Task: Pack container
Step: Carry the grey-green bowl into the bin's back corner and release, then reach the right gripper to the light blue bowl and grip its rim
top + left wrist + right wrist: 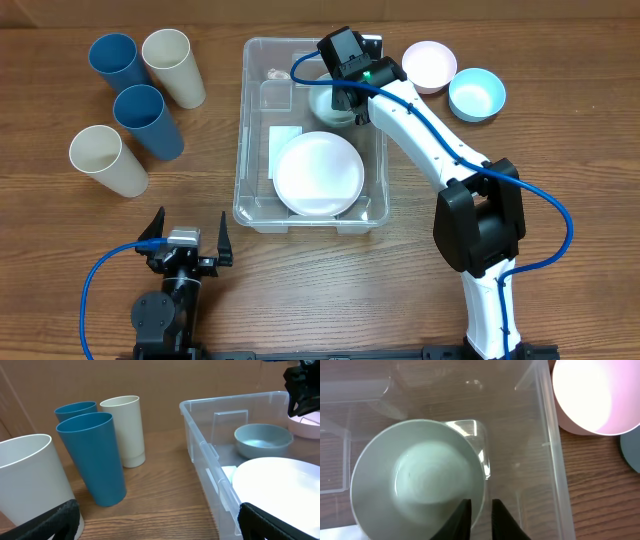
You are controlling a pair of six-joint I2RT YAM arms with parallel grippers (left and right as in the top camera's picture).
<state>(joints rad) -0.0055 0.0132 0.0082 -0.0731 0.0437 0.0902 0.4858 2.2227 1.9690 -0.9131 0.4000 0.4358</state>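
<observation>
Right gripper (481,519) fingertips nearly closed, straddling rim of pale green bowl (415,480); cannot tell whether gripping or let go. Bowl sits in far right part of container (310,222): large clear rectangular bin, rounded corners, white label (285,150) on base, mid-table. White plate (318,175) fills near half. Blue cups (112,58) and cream cups (172,65) stand left of bin. Pink bowl (428,65) just beside far right corner, blue bowl (476,95) next to it. Left gripper (190,240) spread wide near front edge, apart from bin. Bare floor shows far left inside bin.
</observation>
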